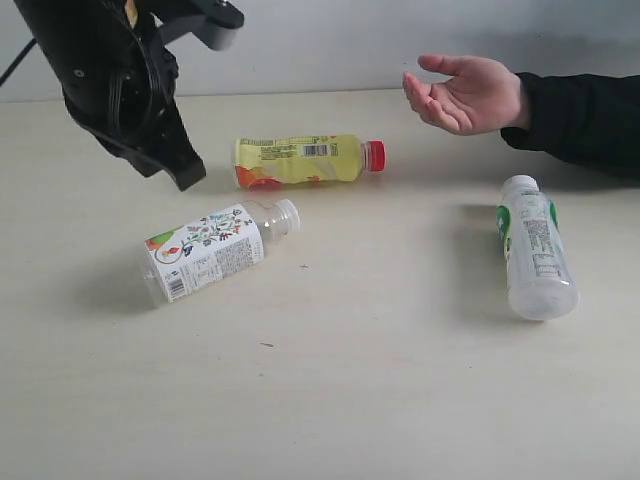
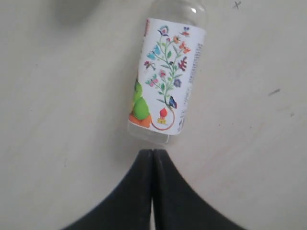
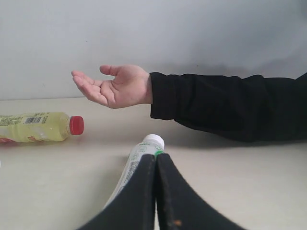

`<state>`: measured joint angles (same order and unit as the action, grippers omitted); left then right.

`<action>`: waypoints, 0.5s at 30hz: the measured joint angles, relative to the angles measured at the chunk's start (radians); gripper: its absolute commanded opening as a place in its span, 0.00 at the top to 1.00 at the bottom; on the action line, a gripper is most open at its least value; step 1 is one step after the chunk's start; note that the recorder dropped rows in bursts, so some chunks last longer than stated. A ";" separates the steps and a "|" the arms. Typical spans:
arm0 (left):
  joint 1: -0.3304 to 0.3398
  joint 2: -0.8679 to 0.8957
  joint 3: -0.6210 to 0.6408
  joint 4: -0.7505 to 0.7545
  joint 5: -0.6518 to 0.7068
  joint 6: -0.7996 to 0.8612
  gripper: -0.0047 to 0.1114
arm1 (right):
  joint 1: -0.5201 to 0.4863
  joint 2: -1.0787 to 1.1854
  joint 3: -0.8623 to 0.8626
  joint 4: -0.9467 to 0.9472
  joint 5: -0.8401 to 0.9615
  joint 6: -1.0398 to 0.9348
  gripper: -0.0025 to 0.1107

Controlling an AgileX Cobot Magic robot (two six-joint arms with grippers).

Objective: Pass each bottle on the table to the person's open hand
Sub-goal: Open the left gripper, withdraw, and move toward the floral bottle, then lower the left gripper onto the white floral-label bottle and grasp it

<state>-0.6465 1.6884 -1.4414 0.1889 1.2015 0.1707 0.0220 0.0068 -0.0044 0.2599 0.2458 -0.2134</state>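
Three bottles lie on their sides on the beige table [image 1: 350, 390]. The yellow bottle [image 1: 300, 160] [image 3: 33, 127] with the red cap lies at the back middle. A clear bottle with a white floral label [image 1: 205, 250] [image 2: 165, 76] rests front left of it. The milky-white bottle [image 1: 535, 250] [image 3: 136, 165] with the green-white label lies at the right. The red-labelled clear bottle is out of view. My left gripper [image 1: 188, 177] [image 2: 152, 151] is shut and empty, hovering just off the floral bottle's base end. My right gripper [image 3: 156, 155] is shut and empty, short of the milky-white bottle; the exterior view does not show it.
The person's open hand [image 1: 465, 92] [image 3: 112, 86] is held palm up above the table's back right. Its black sleeve [image 1: 580, 115] reaches in from the right edge. A pale wall stands behind the table.
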 measured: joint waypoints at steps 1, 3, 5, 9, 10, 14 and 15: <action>0.017 -0.002 0.000 -0.012 -0.022 -0.002 0.95 | 0.000 0.000 0.000 0.000 0.000 0.000 0.98; 0.049 -0.003 0.020 -0.028 -0.082 -0.002 0.95 | 0.000 0.000 0.000 0.000 0.000 0.000 0.98; 0.080 -0.003 0.060 -0.040 -0.165 0.000 0.95 | 0.000 0.000 0.000 0.000 0.000 0.000 0.98; 0.122 0.002 0.134 -0.050 -0.305 0.002 0.83 | 0.000 0.000 0.000 0.000 0.000 0.000 0.98; 0.128 0.002 0.148 -0.055 -0.329 0.007 0.76 | 0.000 0.000 0.000 0.000 0.000 0.000 0.98; 0.130 0.008 0.170 -0.093 -0.360 0.081 0.43 | 0.000 0.000 0.000 0.000 0.000 0.000 0.98; 0.126 0.013 0.170 -0.104 -0.360 0.105 0.36 | 0.000 0.000 0.000 0.000 0.000 0.000 0.98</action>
<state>-0.5206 1.7010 -1.2716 0.0850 0.8416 0.2762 0.0220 0.0068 -0.0044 0.2599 0.2458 -0.2134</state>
